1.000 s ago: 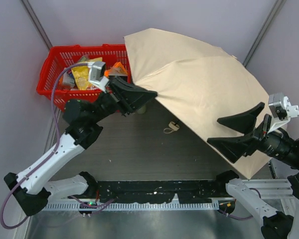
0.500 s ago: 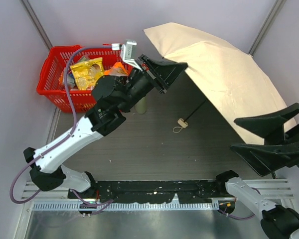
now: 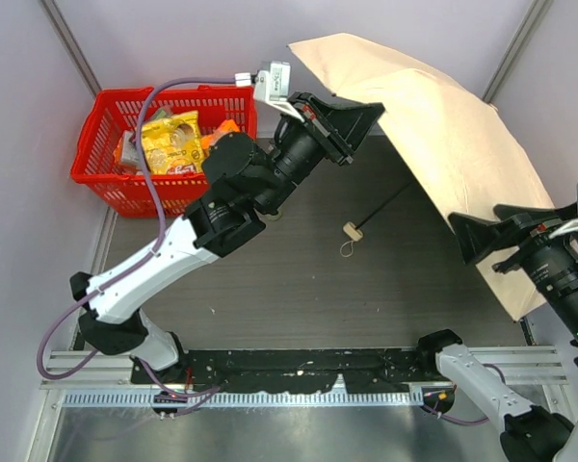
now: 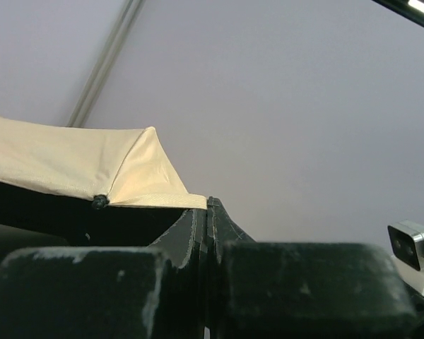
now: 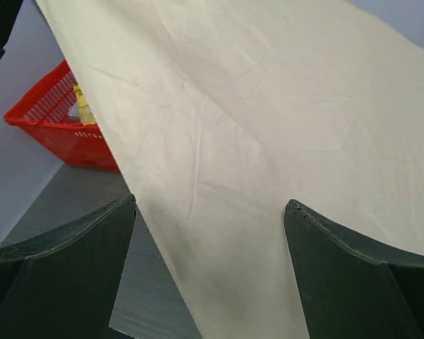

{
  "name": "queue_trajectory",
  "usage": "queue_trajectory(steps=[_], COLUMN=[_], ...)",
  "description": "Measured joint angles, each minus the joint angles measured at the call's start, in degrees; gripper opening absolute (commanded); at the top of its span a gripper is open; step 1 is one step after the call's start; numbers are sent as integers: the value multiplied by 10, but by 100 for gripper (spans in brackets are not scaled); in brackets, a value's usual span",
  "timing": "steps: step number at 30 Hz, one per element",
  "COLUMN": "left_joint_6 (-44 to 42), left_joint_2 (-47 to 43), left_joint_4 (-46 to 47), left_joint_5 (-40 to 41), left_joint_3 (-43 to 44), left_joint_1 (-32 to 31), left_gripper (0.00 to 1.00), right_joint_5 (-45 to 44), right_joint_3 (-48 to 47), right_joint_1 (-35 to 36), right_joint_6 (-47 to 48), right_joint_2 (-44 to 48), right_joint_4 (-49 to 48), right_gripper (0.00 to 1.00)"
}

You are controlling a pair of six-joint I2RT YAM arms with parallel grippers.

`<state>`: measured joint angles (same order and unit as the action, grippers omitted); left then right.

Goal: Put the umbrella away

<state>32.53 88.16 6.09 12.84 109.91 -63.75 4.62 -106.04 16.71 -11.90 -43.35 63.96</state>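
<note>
The umbrella [image 3: 443,135] is open, its beige canopy tilted up along the right side. Its thin black shaft [image 3: 385,204] runs down to a pale knob handle [image 3: 349,230] with a cord loop on the dark table. My left gripper [image 3: 378,109] is raised and shut on the canopy's near edge; in the left wrist view [image 4: 209,205] the fabric edge [image 4: 127,176] meets the closed jaw tips. My right gripper [image 3: 470,246] is open at the canopy's lower right. In the right wrist view [image 5: 208,208] the canopy [image 5: 254,127] lies spread just beyond the parted fingers.
A red basket [image 3: 125,192] with snack packets stands at the back left, also seen in the right wrist view [image 5: 49,127]. A pale bottle [image 3: 273,210] stands mostly hidden under the left arm. Grey walls close in on both sides and the back.
My left arm has risen and swung right with the canopy edge. The canopy has tipped up toward the right wall, uncovering the shaft and handle. My right gripper has drawn back to the right.
</note>
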Motion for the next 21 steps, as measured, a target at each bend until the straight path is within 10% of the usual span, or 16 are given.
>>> queue_trajectory(steps=[8,21], left_joint_6=[-1,-29], left_joint_2=[40,116], left_joint_4=[-37,-75], left_joint_5=[55,94], left_joint_3=[71,181], left_joint_1=[-20,-73], left_gripper=[0,0], right_joint_5=[-86,56], right_joint_3=[-58,-111], right_joint_1=[3,-65], right_joint_6=[45,31], right_joint_2=[-61,-167], right_joint_4=[-9,-89], right_gripper=[90,91])
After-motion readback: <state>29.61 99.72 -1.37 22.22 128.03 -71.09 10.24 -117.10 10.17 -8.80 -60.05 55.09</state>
